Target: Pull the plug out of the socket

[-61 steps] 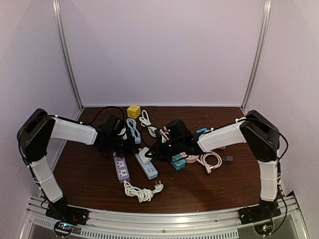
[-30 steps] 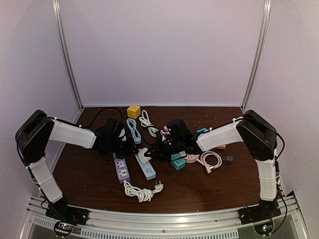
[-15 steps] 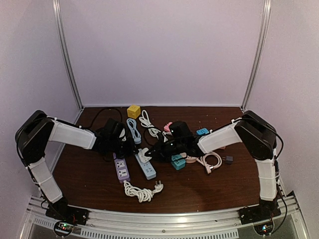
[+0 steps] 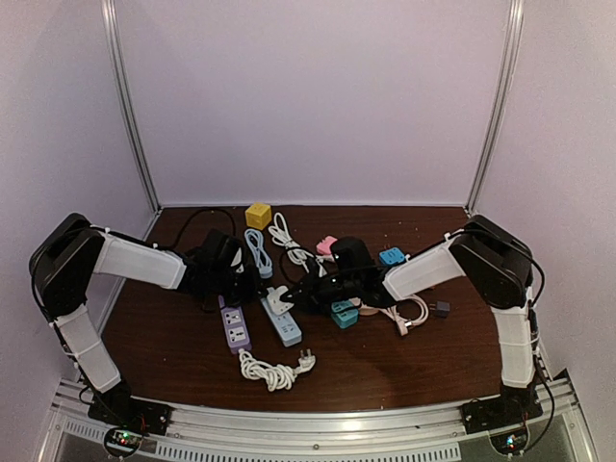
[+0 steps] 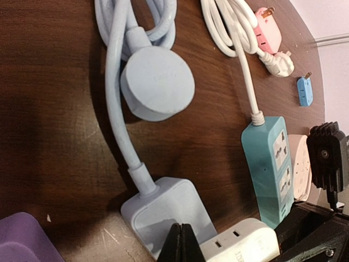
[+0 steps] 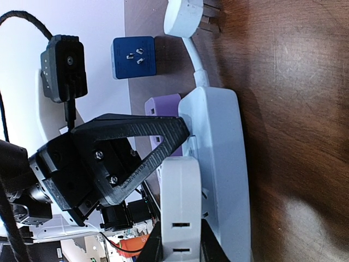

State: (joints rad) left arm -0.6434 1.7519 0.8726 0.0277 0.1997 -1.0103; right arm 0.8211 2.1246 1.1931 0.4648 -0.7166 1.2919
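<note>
Meanwhile, over the last couple of sec the right gripper (image 4: 292, 295) had turned in place, uncovering more of a pink adapter (image 4: 325, 244) and a blue adapter (image 4: 390, 256) behind its arm. The left gripper (image 4: 252, 281) had stayed at the far end of the pale blue power strip (image 4: 286, 330). So both looked set: one to pull, one to brace. The white plug (image 4: 278, 300) sat in the strip's far socket, apparently not yet out, w/ the left gripper at its 10 o'clock. In the right wrist view the plug stood btwn the right fingers, which were nearly closed and clamped on its sides. Left jaws were fully shut, holding nothing, tips pressed on the strip's end beside the plug.
</note>
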